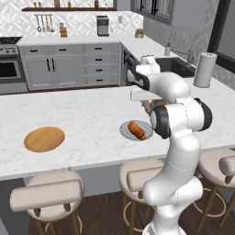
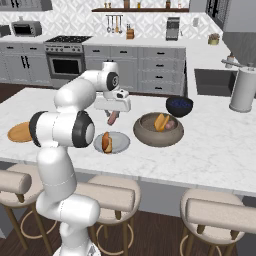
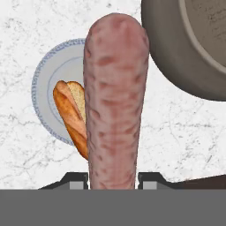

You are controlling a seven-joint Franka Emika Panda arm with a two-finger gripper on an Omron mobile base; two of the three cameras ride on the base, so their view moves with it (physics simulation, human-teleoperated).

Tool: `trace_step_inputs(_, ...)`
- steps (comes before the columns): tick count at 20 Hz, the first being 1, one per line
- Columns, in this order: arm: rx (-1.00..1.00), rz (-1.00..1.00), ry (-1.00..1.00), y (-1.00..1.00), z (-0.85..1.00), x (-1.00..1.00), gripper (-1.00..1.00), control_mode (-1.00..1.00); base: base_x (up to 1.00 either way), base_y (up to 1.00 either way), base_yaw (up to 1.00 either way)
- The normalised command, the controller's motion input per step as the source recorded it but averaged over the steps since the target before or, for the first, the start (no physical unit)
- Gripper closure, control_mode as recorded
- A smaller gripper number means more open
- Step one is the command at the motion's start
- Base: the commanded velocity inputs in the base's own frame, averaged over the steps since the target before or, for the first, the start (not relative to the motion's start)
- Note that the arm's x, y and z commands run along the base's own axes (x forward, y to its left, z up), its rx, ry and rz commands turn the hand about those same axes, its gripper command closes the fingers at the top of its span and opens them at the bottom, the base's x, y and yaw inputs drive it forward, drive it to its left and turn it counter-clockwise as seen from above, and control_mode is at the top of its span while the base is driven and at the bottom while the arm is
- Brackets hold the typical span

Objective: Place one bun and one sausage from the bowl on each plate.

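Gripper (image 3: pixel 113 178) clamps a mottled pink sausage (image 3: pixel 114 97) w/ rounded end. Below: grey plate (image 3: pixel 48 79) w/ crusty bun (image 3: pixel 70 112), beside speckled bowl (image 3: pixel 176 57); bare marble counter (image 3: pixel 26 159) around.

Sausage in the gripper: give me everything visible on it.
The short reddish-pink sausage is a smooth cylinder with a rounded free end and mottled darker blotches, looking like cooked meat. Its lower end is clamped in the two-finger gripper, shut on it. In the right base view it hangs nearly vertical in the air, above the white marble counter, behind the light grey round plate holding an orange-brown bun and left of the brownish-grey speckled bowl. Only the gripper touches it.
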Motion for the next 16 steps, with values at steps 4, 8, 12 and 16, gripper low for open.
trace_step_inputs(4, -0.12, 0.18, 0.04, 0.10, -0.32, 0.08, 1.00, -1.00, 0.00, 0.00, 0.00)
trace_step_inputs(8, -0.07, 0.23, 0.13, 0.00, -0.40, 0.20, 1.00, -1.00, 0.00, 0.00, 0.00)
trace_step_inputs(12, 0.00, 0.19, 0.12, 0.00, -0.45, 0.04, 1.00, -1.00, 0.00, 0.00, 0.00)
trace_step_inputs(16, 0.00, 0.15, 0.09, 0.00, -0.32, 0.22, 1.00, -1.00, 0.00, 0.00, 0.00)
